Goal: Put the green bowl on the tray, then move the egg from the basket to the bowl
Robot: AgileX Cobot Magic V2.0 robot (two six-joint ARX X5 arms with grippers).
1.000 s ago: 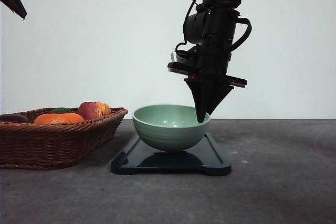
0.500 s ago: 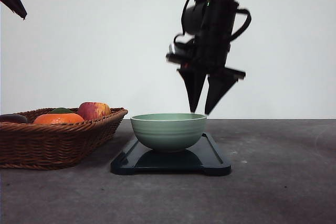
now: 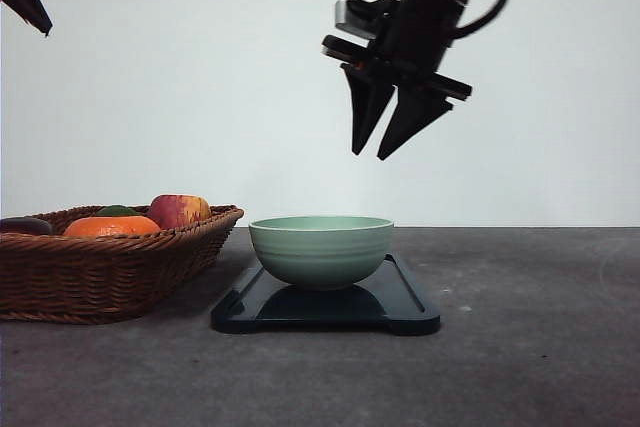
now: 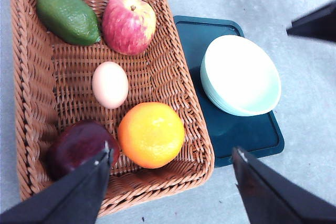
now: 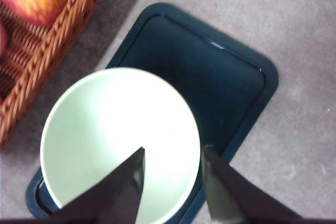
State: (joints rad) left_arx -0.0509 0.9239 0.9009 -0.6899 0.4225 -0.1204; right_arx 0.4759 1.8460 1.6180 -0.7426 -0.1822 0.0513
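The green bowl (image 3: 320,247) stands level on the black tray (image 3: 405,309), seen also from above as bowl (image 5: 115,129) on tray (image 5: 210,87). High over the bowl's right rim my right gripper (image 3: 368,156) hangs open and empty, its fingertips apart in the wrist view (image 5: 173,149). The pale reddish egg (image 4: 109,84) lies in the middle of the wicker basket (image 4: 73,72), left of the tray. My left gripper (image 4: 170,153) hovers well above the basket, open wide with nothing in it. From the front the basket (image 3: 110,267) wall hides the egg.
The basket also holds an apple (image 4: 129,23), a green avocado (image 4: 67,15), an orange (image 4: 151,135) and a dark purple fruit (image 4: 76,148), all close around the egg. Bare grey table lies right of the tray and in front. A white wall with sockets is behind.
The right gripper let go of the bowl's right rim, opened and rose up. The bowl went from tilted to level on the tray.
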